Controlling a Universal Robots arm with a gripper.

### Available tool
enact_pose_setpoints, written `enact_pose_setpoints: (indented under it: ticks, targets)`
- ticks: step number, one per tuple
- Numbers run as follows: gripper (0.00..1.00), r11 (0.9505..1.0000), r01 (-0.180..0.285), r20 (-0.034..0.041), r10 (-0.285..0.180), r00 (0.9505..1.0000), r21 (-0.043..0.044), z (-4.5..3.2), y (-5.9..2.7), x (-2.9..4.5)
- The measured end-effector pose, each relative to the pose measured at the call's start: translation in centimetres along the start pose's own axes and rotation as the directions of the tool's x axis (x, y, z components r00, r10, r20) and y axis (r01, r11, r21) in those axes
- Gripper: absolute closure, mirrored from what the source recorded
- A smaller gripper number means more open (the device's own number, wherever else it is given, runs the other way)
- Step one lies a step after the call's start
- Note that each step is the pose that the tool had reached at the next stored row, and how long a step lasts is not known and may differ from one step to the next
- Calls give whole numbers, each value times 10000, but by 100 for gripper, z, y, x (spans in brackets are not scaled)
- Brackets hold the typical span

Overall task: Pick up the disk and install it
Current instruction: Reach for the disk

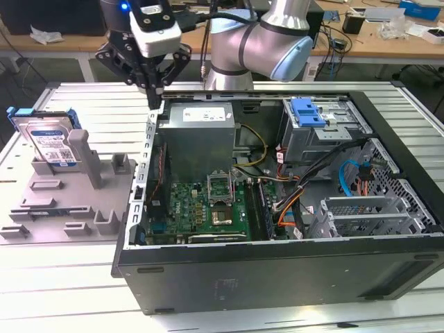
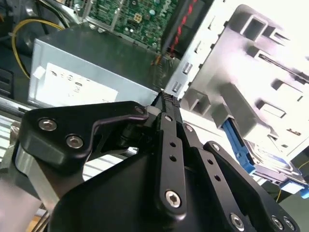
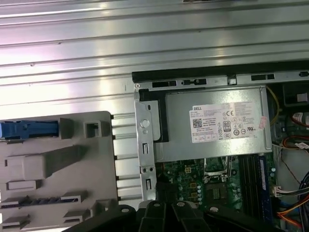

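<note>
Exterior view: find gripper hanging over the rear corner of the open computer case, on the exterior view's left side of it, just above the case wall and beside the power supply. Read jaws as closed, tips pressed together, nothing between them.

Locate disk at the exterior view's far left, standing on edge in the grey fixture plate, just beside an upright post. Label faces the camera, with blue carrier frame around the edges. Well apart from gripper; not yet picked up.

Same view: note grey drive cage with blue latch inside the case toward the exterior view's right, and motherboard next to the power supply. Case and plate both on ribbed metal desk.

First wrist view: look straight down on power supply with its white label, a strip of motherboard, and fixture plate. Catch disk edge-on here, as a blue strip at one corner of the plate.

Second wrist view: get close side look at gripper, black links converging on one textured tip. Agrees with closed, empty jaws. Beyond the tip, see power supply and fixture plate, with blue carrier edge of disk past the plate.
</note>
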State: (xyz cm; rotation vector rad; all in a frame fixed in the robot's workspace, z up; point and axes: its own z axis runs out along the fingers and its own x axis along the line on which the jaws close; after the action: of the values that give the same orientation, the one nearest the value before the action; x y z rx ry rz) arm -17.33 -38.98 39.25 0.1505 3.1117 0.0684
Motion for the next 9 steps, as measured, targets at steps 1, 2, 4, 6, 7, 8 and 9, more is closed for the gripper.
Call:
enact_pose_setpoints:
  ticks: [1, 2, 4, 6, 7, 8, 9]
  targets:
    - [89, 10000, -7, 0, 7, 10000, 1, 0, 3, 24]
    - [89, 10000, -15, 1, 15, 10000, 0, 0, 6, 50]
    - [89, 10000, -33, 1, 33, 10000, 1, 1, 12, 100]
    - [89, 10000, -53, 2, 53, 10000, 1, 2, 18, 149]
    - [89, 10000, -65, 3, 65, 10000, 1, 2, 22, 180]
    - [89, 10000, -73, 3, 73, 10000, 2, 2, 25, 202]
    - [89, 10000, -85, 3, 85, 10000, 2, 3, 28, 231]
